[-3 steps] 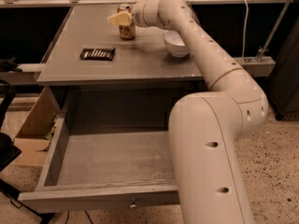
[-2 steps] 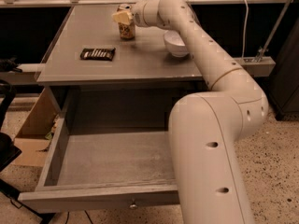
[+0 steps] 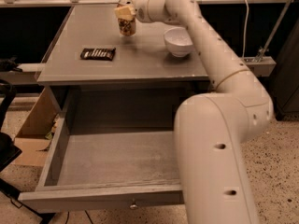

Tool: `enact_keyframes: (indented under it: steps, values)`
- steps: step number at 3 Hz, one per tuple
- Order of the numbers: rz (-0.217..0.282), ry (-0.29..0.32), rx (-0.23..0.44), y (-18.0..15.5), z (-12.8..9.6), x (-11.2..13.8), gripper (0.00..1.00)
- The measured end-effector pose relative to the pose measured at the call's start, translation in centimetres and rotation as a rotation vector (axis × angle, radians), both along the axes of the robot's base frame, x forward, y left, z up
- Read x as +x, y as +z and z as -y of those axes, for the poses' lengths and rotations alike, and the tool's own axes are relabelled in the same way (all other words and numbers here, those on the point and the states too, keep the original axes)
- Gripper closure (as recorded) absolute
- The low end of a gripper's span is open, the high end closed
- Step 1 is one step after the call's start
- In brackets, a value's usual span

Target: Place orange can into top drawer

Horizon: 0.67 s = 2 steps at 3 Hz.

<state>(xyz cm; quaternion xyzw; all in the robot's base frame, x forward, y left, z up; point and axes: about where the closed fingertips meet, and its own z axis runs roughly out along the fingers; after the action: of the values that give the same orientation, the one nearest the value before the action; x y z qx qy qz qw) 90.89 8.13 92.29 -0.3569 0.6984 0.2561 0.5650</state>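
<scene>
The orange can (image 3: 127,27) is held upright just above the back middle of the grey table top (image 3: 140,64). My gripper (image 3: 124,11) reaches in from the right and its cream fingers sit over the can's upper part, shut on it. The can's top shows above the fingers. The top drawer (image 3: 112,160) is pulled far out below the table's front edge. Its inside is bare, and its front panel has a small round knob (image 3: 134,203).
A white bowl (image 3: 179,41) stands on the table to the right of the can, under my arm. A dark flat candy bar (image 3: 97,53) lies front left of the can. My arm's large lower links (image 3: 215,148) cover the drawer's right side. A cardboard box (image 3: 32,129) sits on the floor at left.
My gripper has shifted slightly right and up at the can, closing on its upper part. The can seems a touch higher than before. The drawer, bowl and candy bar have not moved.
</scene>
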Motion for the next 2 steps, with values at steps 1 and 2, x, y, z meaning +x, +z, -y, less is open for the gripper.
enact_keyframes:
  steps: [1, 2]
  values:
    - [0.019, 0.098, 0.029, 2.7, 2.8, -3.2, 1.0]
    - [0.039, 0.149, 0.048, 6.1, 7.6, -7.5, 1.0]
